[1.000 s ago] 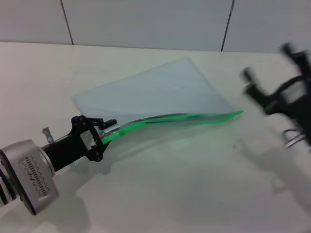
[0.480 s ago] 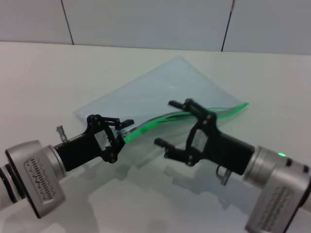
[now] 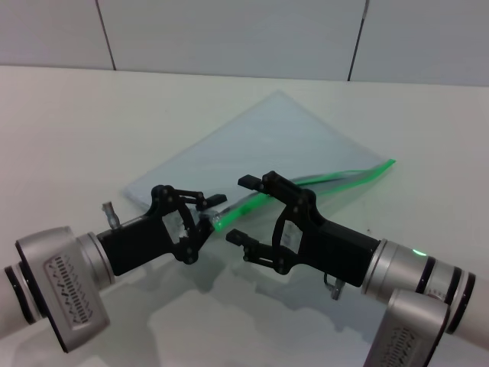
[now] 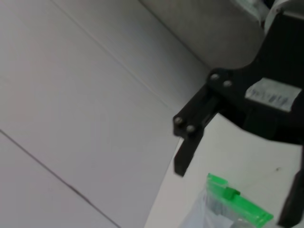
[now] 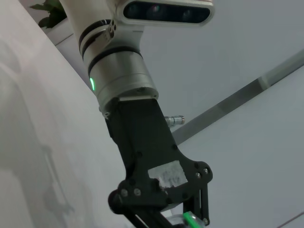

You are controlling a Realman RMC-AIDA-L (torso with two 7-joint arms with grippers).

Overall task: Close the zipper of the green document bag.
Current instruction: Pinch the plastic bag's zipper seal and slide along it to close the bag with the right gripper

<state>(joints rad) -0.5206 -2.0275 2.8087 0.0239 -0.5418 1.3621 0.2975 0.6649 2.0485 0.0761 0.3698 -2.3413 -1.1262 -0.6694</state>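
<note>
The green document bag (image 3: 263, 149) lies flat on the white tabletop (image 3: 61, 130), its zipper (image 3: 321, 182) edge lifted off the surface toward the robot; that lift comes from the left end effector (image 3: 205, 210), which is clamped on the near end of the green strip, presumably to anchor it so the slider can be pulled. The right end effector (image 3: 243, 210) hangs just beside that pinch point with its fingers spread wide, straddling the zipper and gripping nothing, apparently lining up on the slider; the slider itself I cannot pick out among the black fingers; the left wrist view catches it on a green strip end.
</note>
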